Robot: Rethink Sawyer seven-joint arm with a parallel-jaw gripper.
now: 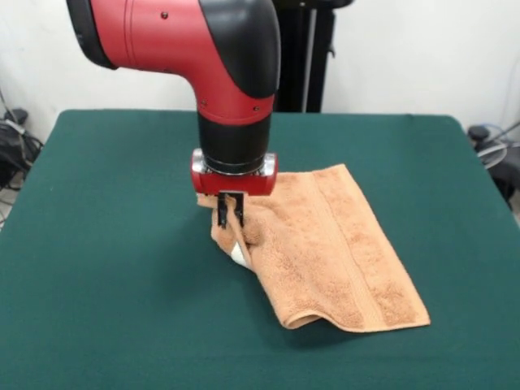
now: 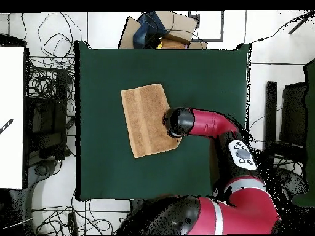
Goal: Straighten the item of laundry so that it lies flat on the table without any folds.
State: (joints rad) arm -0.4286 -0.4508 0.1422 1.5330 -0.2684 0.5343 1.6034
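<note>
Front view: the towel (image 1: 325, 244) lay doubled over on the table (image 1: 97, 244), its fold running along the left side. Soft, light, limp terry, so it should drape and slide easily; best taken by a loose corner or hem. The gripper (image 1: 231, 213) pointed straight down at the towel's left edge, fingers nearly together, pinching a raised bunch of cloth.

Overhead view: the towel (image 2: 146, 120) sat near table (image 2: 98, 74) centre; the arm's wrist hid the gripper over the towel's edge.
</note>
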